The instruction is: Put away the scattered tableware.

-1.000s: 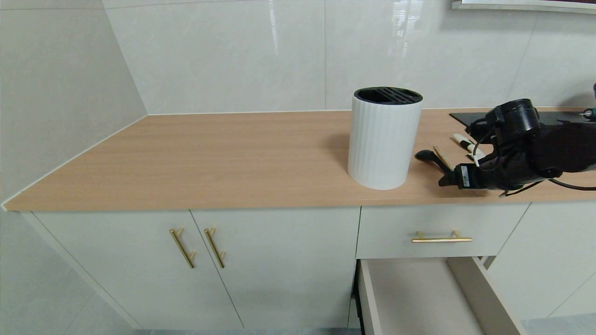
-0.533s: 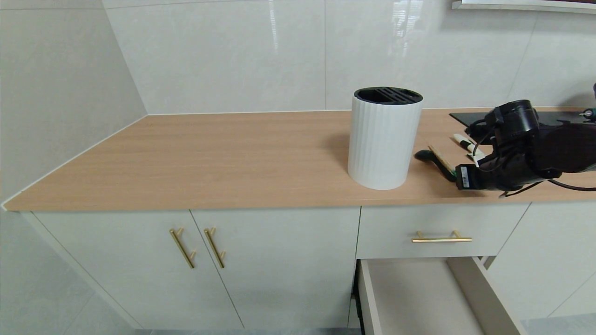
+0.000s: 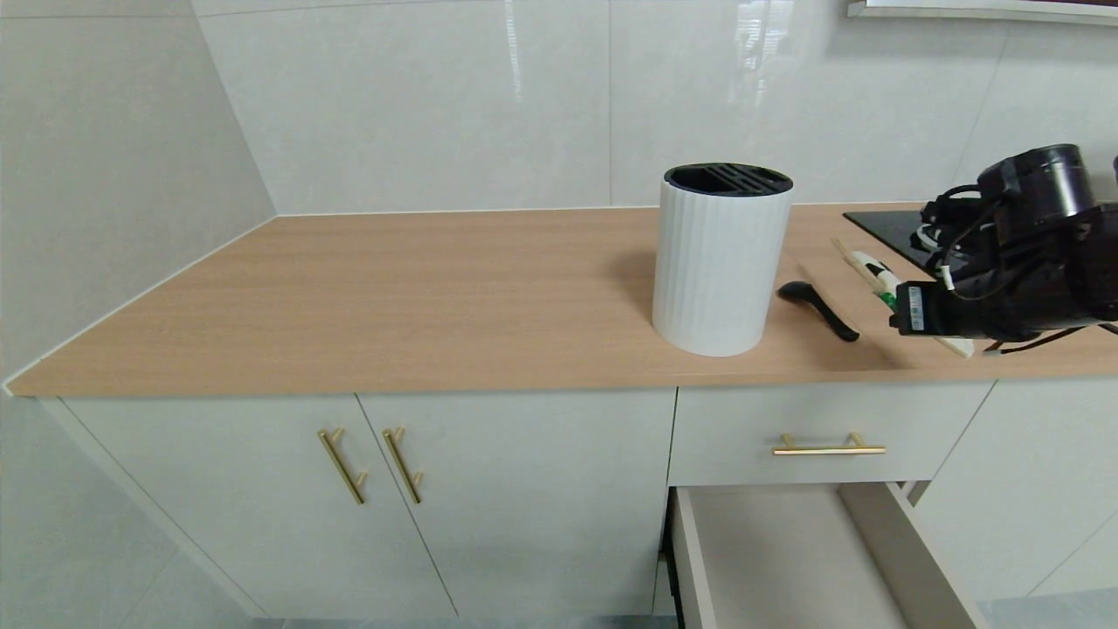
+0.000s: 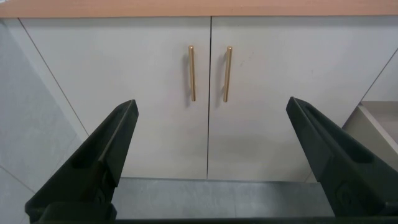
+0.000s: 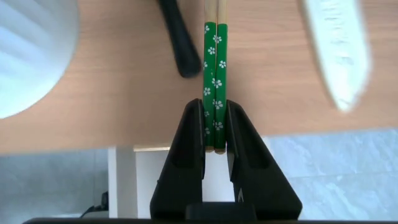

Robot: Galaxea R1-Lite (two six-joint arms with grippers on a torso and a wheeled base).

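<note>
Countertop below; right claw grips the chopsticks (green flowered ends), seemingly held off it.

The left gripper has its two dark fingers spread wide apart. Beyond the fingers are two pale cabinet doors. Their two upright gold handles show in the gap between the fingers. The wooden desk edge runs above both fingertips. A grey floor lies low between the fingers. Part of a drawer shows beside one finger.
</note>
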